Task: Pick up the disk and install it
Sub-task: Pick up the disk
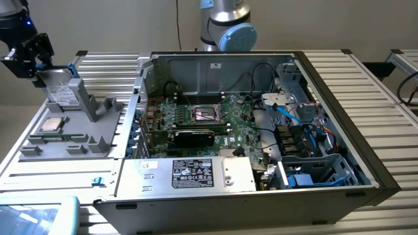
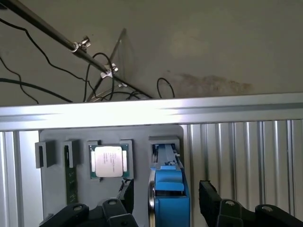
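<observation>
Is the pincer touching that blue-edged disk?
Apart. In the wrist view the open pincer straddles the disk, with a gap showing on each side of it.

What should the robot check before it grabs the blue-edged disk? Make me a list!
1. Gripper open: ok.
2. Flat silver-grey disk with blue plastic frame sits between the black fingers: ok.
3. Disk stands upright in the grey plastic holder: ok.
4. Fingers touching the disk: not ok, gaps on both sides.
5. Big dark metal computer case open on top: ok.
6. Free slot for the disk inside: cannot tell.
</observation>
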